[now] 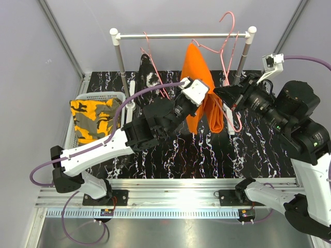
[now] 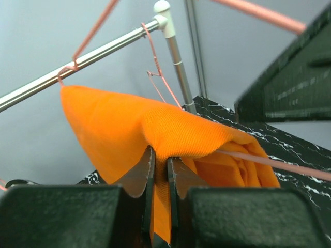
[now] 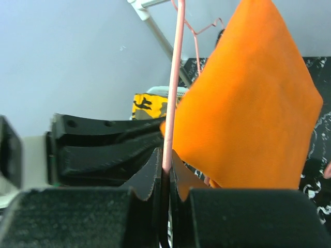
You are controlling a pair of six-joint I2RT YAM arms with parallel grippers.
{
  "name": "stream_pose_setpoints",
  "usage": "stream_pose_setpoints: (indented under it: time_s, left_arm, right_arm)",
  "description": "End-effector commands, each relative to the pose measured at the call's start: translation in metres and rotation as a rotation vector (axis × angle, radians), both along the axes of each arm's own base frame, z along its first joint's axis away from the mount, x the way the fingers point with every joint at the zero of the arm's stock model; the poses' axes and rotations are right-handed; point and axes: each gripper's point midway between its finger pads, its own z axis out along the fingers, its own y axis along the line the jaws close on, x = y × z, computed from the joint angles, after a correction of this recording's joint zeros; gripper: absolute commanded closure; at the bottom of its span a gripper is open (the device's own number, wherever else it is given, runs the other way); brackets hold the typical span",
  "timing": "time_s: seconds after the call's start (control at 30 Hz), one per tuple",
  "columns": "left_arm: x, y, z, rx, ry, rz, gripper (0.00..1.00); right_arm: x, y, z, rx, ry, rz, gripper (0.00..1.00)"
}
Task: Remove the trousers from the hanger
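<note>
The bright orange trousers (image 1: 198,70) hang over a pink hanger (image 1: 226,57) under the rack's rail (image 1: 181,36). My left gripper (image 1: 205,97) is shut on a fold of the orange trousers (image 2: 129,124), with cloth pinched between its fingers (image 2: 145,170). My right gripper (image 1: 223,96) is shut on the pink hanger wire (image 3: 175,77), right beside the orange cloth (image 3: 248,103). The black trousers with white splashes (image 1: 149,72) hang on another pink hanger (image 1: 150,51) further left. The camouflage trousers (image 1: 92,118) lie in a white basket (image 1: 98,96).
The rack stands on two posts (image 1: 120,57) at the back of the black marbled table (image 1: 207,155). Grey walls close in the left, back and right. The left arm (image 1: 150,124) reaches diagonally across the table's middle.
</note>
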Motion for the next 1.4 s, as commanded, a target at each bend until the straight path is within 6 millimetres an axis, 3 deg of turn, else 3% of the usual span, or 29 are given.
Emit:
stream_pose_setpoints:
  time_s: [0.0,0.27,0.47,0.6,0.63,0.67,0.7,0.73,0.8,0.83,0.93,1.0,1.07,1.1,1.17,1.2,1.37]
  left_arm:
    - [-0.008,0.011,0.046,-0.116,-0.056,-0.034,0.87]
    - [0.0,-0.012,0.018,-0.026,-0.044,-0.043,0.43]
    - [0.005,-0.019,0.008,-0.005,-0.041,-0.029,0.31]
    - [0.009,-0.022,0.005,0.003,-0.04,-0.017,0.29]
    - [0.009,-0.023,0.004,0.006,-0.041,-0.016,0.33]
    - [0.01,-0.023,0.004,0.009,-0.043,-0.011,0.46]
    - [0.011,-0.022,0.006,0.003,-0.046,-0.005,0.63]
    - [0.013,-0.02,0.007,-0.007,-0.044,0.01,0.88]
    - [0.014,-0.016,0.017,-0.053,-0.049,0.03,0.91]
    - [0.017,-0.009,0.02,-0.075,-0.045,0.069,1.0]
    - [0.018,0.01,0.042,-0.18,-0.05,0.121,1.0]
    - [0.016,0.028,0.061,-0.247,-0.051,0.156,1.0]
    - [0.013,0.041,0.077,-0.303,-0.049,0.169,1.0]
    - [0.012,0.047,0.087,-0.323,-0.057,0.174,1.0]
    - [0.008,0.06,0.104,-0.358,-0.069,0.187,1.0]
    - [0.008,0.064,0.108,-0.345,-0.069,0.193,1.0]
    - [0.0,0.093,0.147,-0.395,-0.101,0.22,1.0]
  right_arm:
    - [-0.047,-0.008,0.094,0.173,-0.286,0.101,1.0]
    - [-0.071,-0.01,0.118,0.233,-0.324,0.17,1.0]
    - [-0.086,-0.013,0.129,0.259,-0.345,0.202,1.0]
    - [-0.095,-0.016,0.134,0.273,-0.357,0.217,1.0]
    - [-0.097,-0.016,0.136,0.277,-0.361,0.222,1.0]
    - [-0.098,-0.016,0.136,0.278,-0.363,0.226,1.0]
    - [-0.098,-0.016,0.136,0.278,-0.362,0.226,1.0]
    - [-0.098,-0.016,0.135,0.278,-0.36,0.223,1.0]
    - [-0.095,-0.015,0.13,0.273,-0.348,0.219,1.0]
    - [-0.094,-0.014,0.128,0.269,-0.344,0.22,1.0]
    - [-0.077,-0.013,0.109,0.235,-0.306,0.174,1.0]
    - [-0.053,-0.015,0.085,0.183,-0.258,0.084,1.0]
    - [-0.032,-0.019,0.055,0.12,-0.177,0.0,1.0]
    - [-0.014,-0.02,0.03,0.072,-0.13,-0.056,1.0]
    - [-0.001,-0.022,0.004,0.03,-0.081,-0.104,1.0]
    - [0.012,-0.025,-0.02,-0.014,-0.04,-0.151,1.0]
    - [0.022,-0.021,-0.074,-0.069,0.054,-0.165,1.0]
